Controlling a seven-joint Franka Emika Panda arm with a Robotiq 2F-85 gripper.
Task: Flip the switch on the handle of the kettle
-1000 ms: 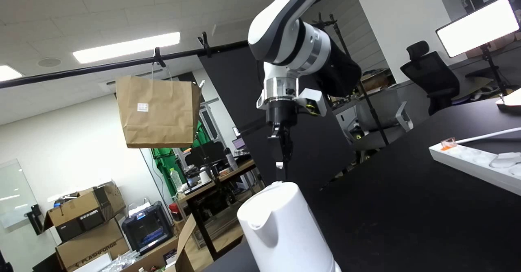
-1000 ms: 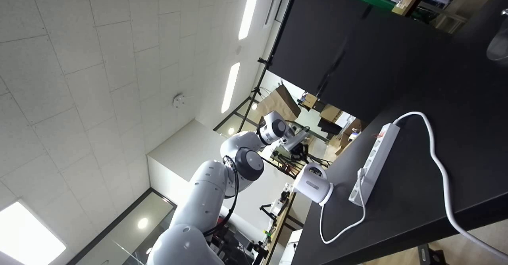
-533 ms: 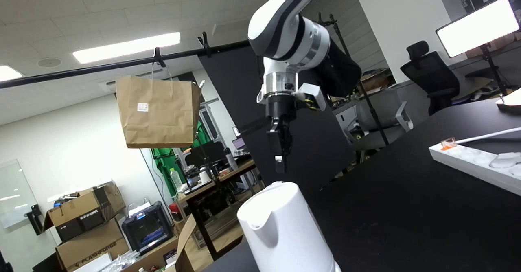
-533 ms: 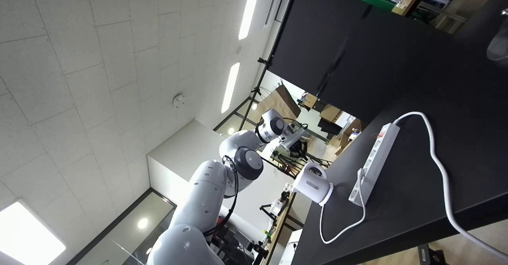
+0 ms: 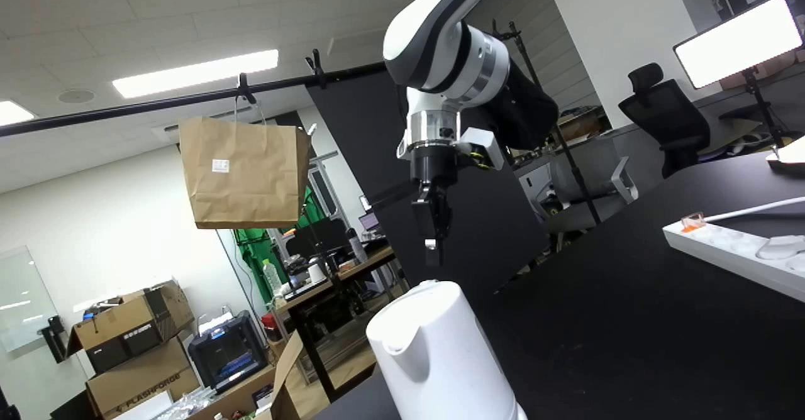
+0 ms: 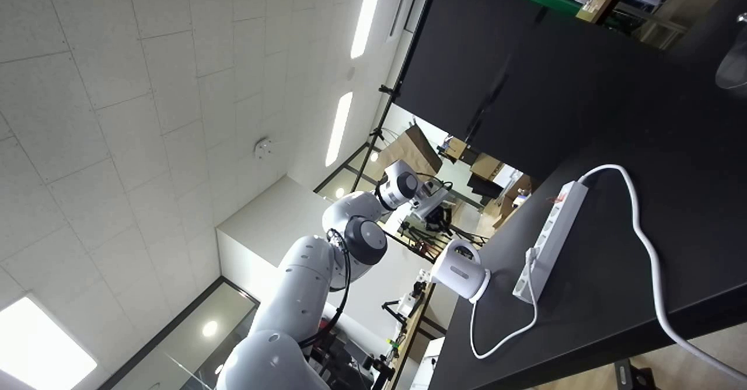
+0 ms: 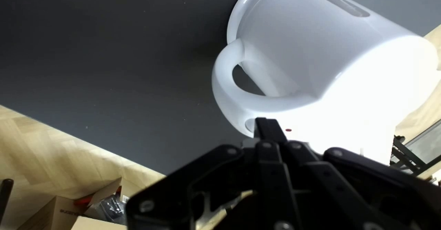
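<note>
The white kettle (image 5: 443,357) stands on the black table; it also shows in an exterior view (image 6: 458,273) with its loop handle (image 6: 474,251). In the wrist view the kettle (image 7: 293,47) has its handle towards me, and its lid area is overexposed. A pale oval switch (image 7: 249,124) sits at the handle's top, partly hidden behind my fingertips, near a small red mark (image 7: 288,130). My gripper (image 7: 270,128) is shut with its fingers together, holding nothing. In an exterior view the gripper (image 5: 433,256) points down, a small gap above the kettle's handle side.
A white power strip (image 6: 551,241) with a plugged-in cord lies beside the kettle, and it shows in an exterior view (image 5: 736,247). A thick white cable (image 6: 648,250) crosses the table. The black table (image 7: 120,68) ends at an edge over a wooden floor (image 7: 51,150).
From one second to half a second ago my gripper rose from the kettle's handle top, opening a gap. Since then it has hardly moved. The kettle has stayed in place.
</note>
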